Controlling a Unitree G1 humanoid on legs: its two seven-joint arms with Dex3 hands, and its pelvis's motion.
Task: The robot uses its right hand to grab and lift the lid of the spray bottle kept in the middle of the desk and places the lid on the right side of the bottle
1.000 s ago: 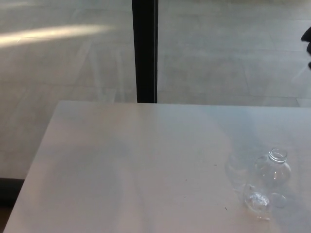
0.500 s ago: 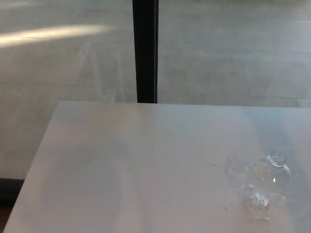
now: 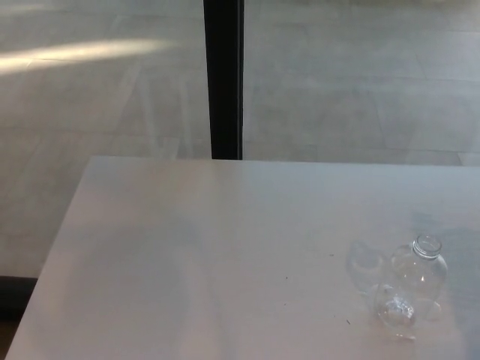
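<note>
1. Spray bottle (image 3: 421,271) stands upright near the right front corner of the white surface (image 3: 210,255); its neck is open, with no lid on it.
2. Neither the right hand nor the left hand shows, so I cannot tell how far the fingers are open or whether they hold anything; with no fingers in view, the bottle can only be placed as out of their reach in this view.
3. The clear shape on the near side is the bottle's own base; a fainter clear shape (image 3: 365,262) sits just beside the bottle on the robot's left; whether this is the lid, or only a glint through the plastic, is too blurred to tell.
4. Changes over the last second: a dark shape at the far right edge of the view has gone; a soft shadow has drifted over the right part of the surface; the bottle's neck sits a touch lower and the faint shape beside it reads more clearly; the bottle has not gone over.
5. Judgement: the lid already looks off and the hand seems withdrawn, so the task appears near its end; yet nothing clear shows on the bottle's right, so the placing may have missed the asked side.
</note>
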